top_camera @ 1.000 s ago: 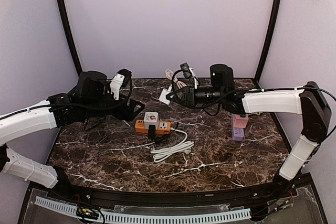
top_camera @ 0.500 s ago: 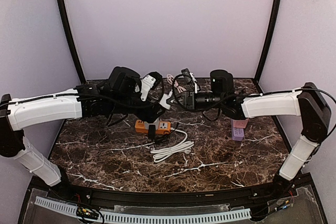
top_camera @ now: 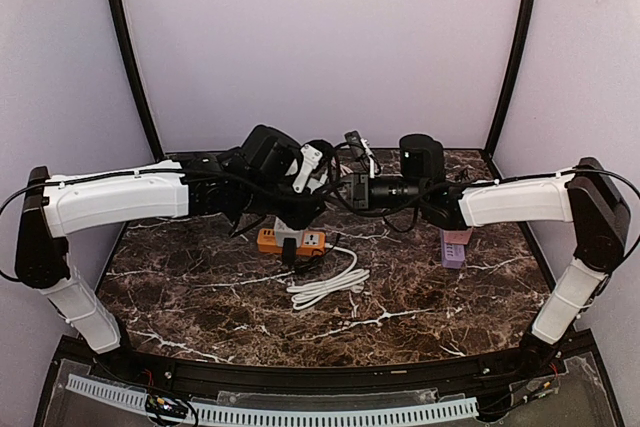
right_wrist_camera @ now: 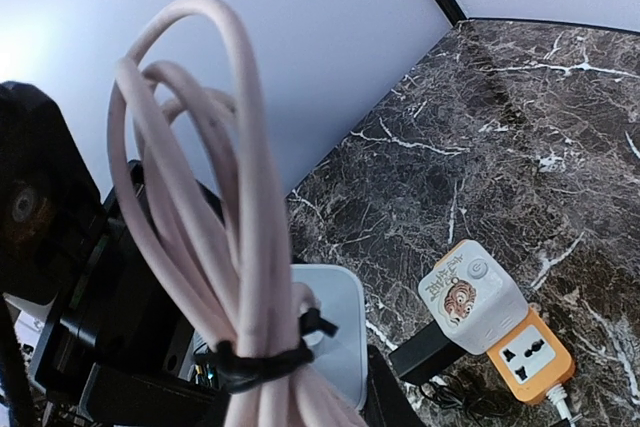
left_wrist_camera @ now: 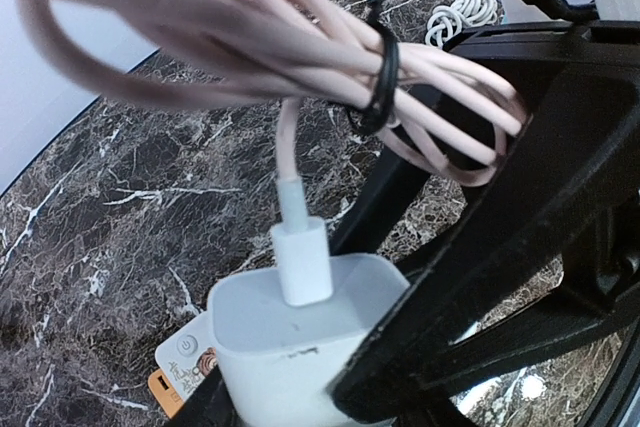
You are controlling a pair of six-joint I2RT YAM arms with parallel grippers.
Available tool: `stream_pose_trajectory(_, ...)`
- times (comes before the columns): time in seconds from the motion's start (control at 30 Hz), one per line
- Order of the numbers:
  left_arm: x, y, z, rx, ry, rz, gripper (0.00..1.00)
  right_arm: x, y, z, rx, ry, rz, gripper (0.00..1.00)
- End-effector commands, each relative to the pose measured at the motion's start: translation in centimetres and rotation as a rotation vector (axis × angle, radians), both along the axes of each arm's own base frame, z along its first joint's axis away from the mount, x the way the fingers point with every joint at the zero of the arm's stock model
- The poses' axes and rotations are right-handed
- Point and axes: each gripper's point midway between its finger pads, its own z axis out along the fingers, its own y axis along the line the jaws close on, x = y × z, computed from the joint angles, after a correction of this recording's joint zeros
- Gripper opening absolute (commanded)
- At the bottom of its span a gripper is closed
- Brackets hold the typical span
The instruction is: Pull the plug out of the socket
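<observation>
The left arm has swung in from the left side of the table to the middle, and its jaws have drawn in from wide apart as it came. The left gripper (top_camera: 322, 185) now sits right against the right gripper (top_camera: 350, 187), above the far half of the table (top_camera: 450, 297).

The right gripper has not moved. It is closed on the white charger, with the cable (left_wrist_camera: 300, 47), a pink bundle tied with a black band, up in the air.

From the bundle one strand drops to the plug (left_wrist_camera: 300, 262), which is still seated in the top of the white charger (left_wrist_camera: 300, 347). The charger is held clear of the table and now lies between the left fingers (left_wrist_camera: 470, 277). One finger lies against its side. The other shows only as a dark edge low in the left wrist view, so it cannot be told whether the jaws already pinch the charger or are just short of it.

This looks like the set-up for the pull, with the right gripper holding the charger body and the left closing on it too. The plug is not out yet. The left grip needs to be firm first, or the charger may slip through when the pull starts.

The orange strip (top_camera: 290, 240) and the white cord (top_camera: 325, 285) lie below on the table, untouched.
</observation>
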Motion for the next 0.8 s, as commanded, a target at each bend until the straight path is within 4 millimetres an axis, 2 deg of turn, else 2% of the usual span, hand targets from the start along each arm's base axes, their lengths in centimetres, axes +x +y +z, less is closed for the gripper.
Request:
stream_pose_trajectory(0.0, 0.6, 0.6, 1.3, 0.011, -0.041, 0.046, 0.44, -1.0, 0.3, 0.9, 0.039, -0.012, 0.022, 0.03)
stream_pose_trajectory(0.17, 0.9, 1.0, 1.1, 0.026, -0.052, 0.069, 0.36, -1.1, 0.3, 1.3, 0.050, -0.003, 0.027, 0.20)
stream_pose_trajectory(0.3, 1.0, 1.4, 1.6, 0.011, -0.064, 0.087, 0.29, -1.1, 0.2, 1.4, 0.043, -0.004, 0.021, 0.50)
stream_pose_trajectory(0.43, 1.3, 1.9, 1.8, -0.005, -0.059, 0.111, 0.27, -1.0, -0.3, 1.5, 0.032, -0.017, -0.004, 0.80)
stream_pose_trajectory(0.53, 2.0, 2.7, 1.9, -0.027, -0.042, 0.137, 0.27, -0.9, -0.8, 1.7, 0.027, -0.028, -0.016, 0.97)
stream_pose_trajectory(0.63, 2.8, 3.9, 2.2, -0.062, -0.015, 0.163, 0.26, -0.8, -1.3, 1.4, 0.012, -0.034, -0.026, 0.99)
stream_pose_trajectory(0.77, 5.0, 6.9, 2.7, -0.116, 0.020, 0.248, 0.26, -0.9, -1.9, 0.4, -0.011, -0.028, -0.031, 0.99)
